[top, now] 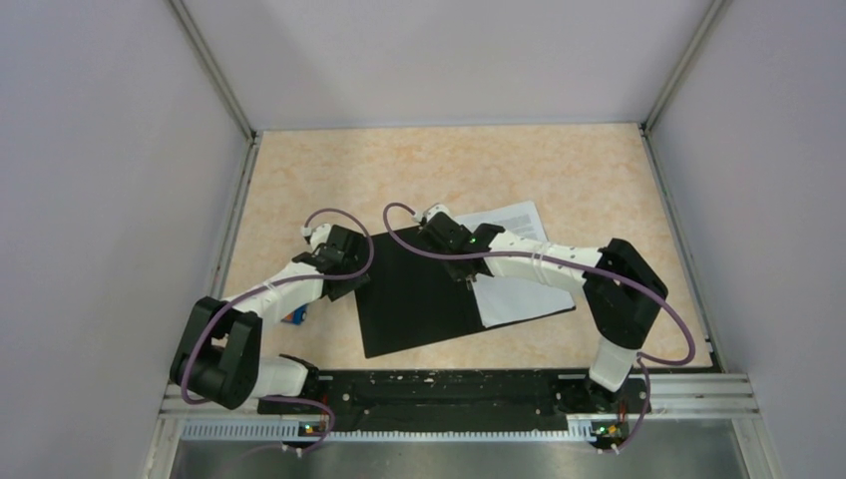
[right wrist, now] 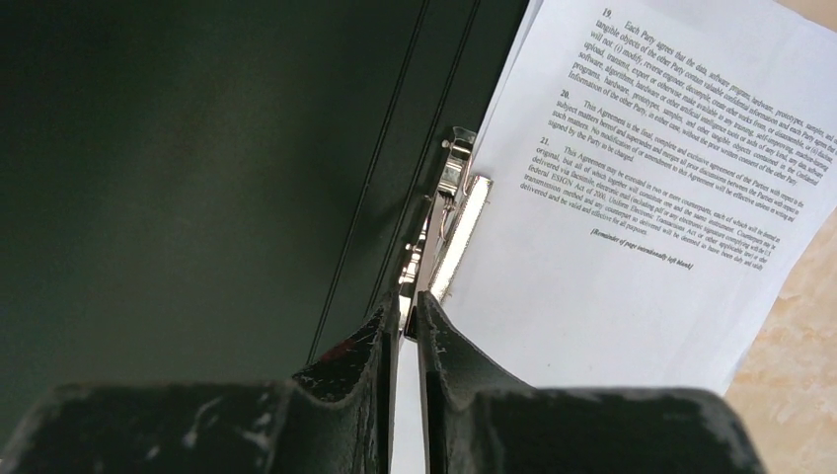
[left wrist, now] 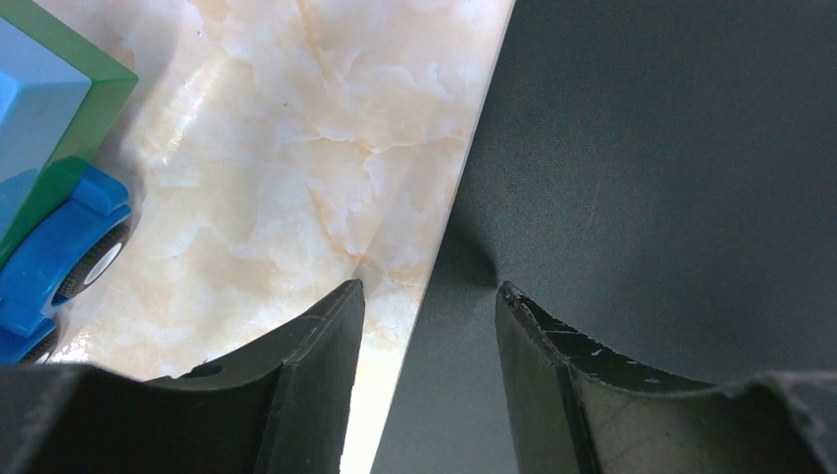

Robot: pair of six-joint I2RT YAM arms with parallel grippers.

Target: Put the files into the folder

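Your folder lies open and flat in the middle of the table, black side up. The files lie on its right half, with the print facing up. Their far corner sticks out past the top edge of the folder.

Your right gripper is down at the fold in the middle of the folder. In the right wrist view its two fingers are squeezed almost together. The shiny metal clip runs in between the tips, so the gripper looks clenched on the clip. The white files sit just right of the clip, and the black folder fills the left side of that view.

Your left gripper is at the left edge of the folder. Its fingers are spread wide apart and hold nothing. One finger is over the bare table and the other is over the black folder, with the folder's edge between them. You cannot tell if the tips touch anything.

A little blue toy with green on it and a wheel sits on the table to the left of that gripper. From above, the toy is beside the left arm, near the folder but not touching it.
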